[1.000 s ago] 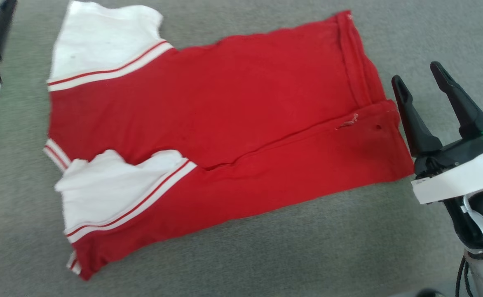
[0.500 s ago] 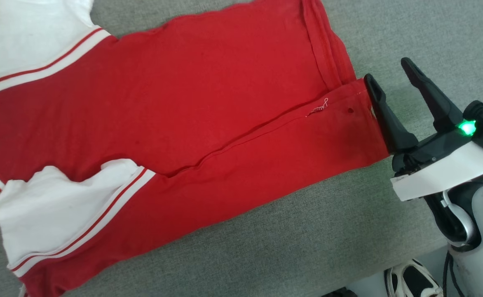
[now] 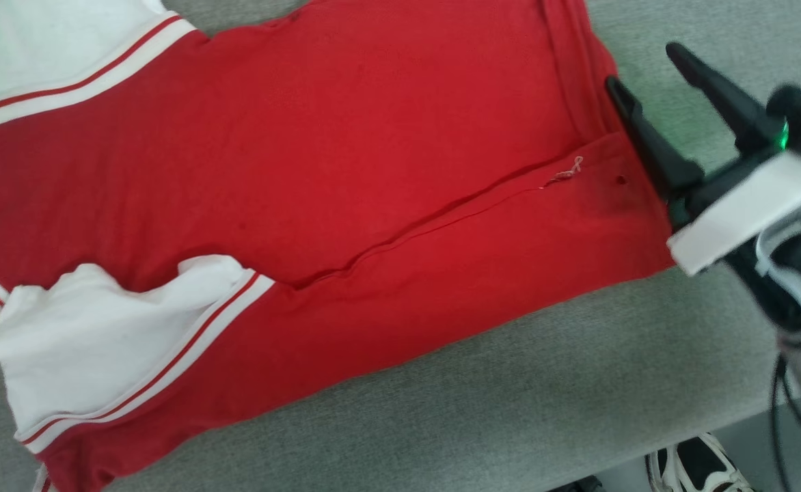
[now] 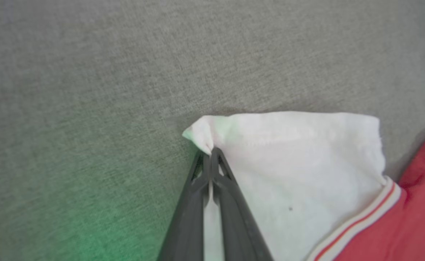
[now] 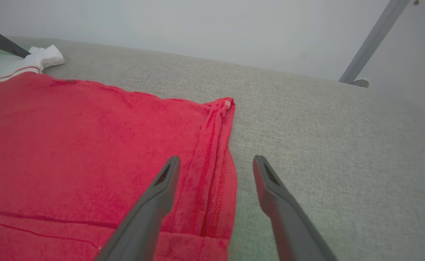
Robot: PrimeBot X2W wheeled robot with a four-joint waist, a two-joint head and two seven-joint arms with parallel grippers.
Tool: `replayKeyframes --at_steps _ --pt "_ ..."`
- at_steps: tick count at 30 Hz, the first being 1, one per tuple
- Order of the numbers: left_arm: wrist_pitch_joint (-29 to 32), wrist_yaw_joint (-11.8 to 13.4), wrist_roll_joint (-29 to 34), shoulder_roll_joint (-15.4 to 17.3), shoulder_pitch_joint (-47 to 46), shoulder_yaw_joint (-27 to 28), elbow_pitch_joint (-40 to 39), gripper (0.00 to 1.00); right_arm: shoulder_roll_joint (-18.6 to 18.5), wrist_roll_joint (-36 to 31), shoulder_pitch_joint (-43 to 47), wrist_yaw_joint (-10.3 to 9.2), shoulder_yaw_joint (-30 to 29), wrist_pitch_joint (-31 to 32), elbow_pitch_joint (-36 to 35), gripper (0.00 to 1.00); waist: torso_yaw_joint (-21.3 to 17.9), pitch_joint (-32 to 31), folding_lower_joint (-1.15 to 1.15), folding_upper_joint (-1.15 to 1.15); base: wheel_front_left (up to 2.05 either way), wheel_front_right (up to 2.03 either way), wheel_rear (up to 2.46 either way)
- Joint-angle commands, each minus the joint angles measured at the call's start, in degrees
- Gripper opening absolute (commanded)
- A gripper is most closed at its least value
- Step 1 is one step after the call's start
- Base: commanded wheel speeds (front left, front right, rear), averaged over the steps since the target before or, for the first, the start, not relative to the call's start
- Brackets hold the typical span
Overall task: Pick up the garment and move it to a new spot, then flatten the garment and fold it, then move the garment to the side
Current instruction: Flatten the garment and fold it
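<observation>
My left gripper [image 4: 210, 154] is pinched shut on the white sleeve corner [image 4: 198, 132] of the shirt [image 3: 373, 171], which lies spread on the grey table [image 3: 510, 410]. My right gripper [image 5: 217, 159] stands wide, straddling the red hem [image 5: 218, 137]. Light, limp cloth: I'd take corners and expect sag.

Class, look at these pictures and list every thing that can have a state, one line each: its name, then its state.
garment: lying spread on the grey surface, a lengthwise fold across its red body, the near white sleeve crumpled.
left gripper: shut on the corner of a white sleeve of the garment.
right gripper: open, one finger over the red hem, the other over the bare surface, gripping nothing.
</observation>
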Motion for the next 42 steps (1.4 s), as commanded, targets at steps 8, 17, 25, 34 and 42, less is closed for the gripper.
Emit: replayKeyframes --at_steps 8,17,25,34,42 --pt "-0.5 -1.4 0.4 -3.6 0.7 -2.1 0.1 0.00 -3.3 6.3 -15.1 0.00 4.8 15.8 8.2 1.00 3.4 0.9 0.00 0.00 0.00 0.00 0.00" --pt "-2.4 -2.1 -0.5 -6.6 -0.3 -2.4 -0.8 0.00 -4.6 12.1 -29.6 0.00 10.3 34.0 19.4 1.00 7.1 2.3 0.00 0.00 0.00 0.00 0.00" --pt "-5.7 -2.2 -1.2 -8.2 -0.1 -2.9 -2.4 0.00 -4.9 13.6 -32.6 0.00 14.1 40.1 23.1 0.11 9.1 2.5 0.00 0.00 0.00 0.00 0.00" --pt "-15.3 -2.3 -6.9 -7.6 3.4 -1.0 -9.2 0.00 -8.4 13.0 -31.2 0.00 14.1 29.5 22.2 0.00 12.5 -3.2 0.00 0.00 0.00 0.00 0.00" --pt "-23.0 -2.2 -11.2 -4.1 12.0 -1.4 -22.3 0.00 -12.4 14.9 -24.6 0.00 14.2 25.4 19.0 0.00 16.3 -10.2 0.00 0.00 0.00 0.00 0.00"
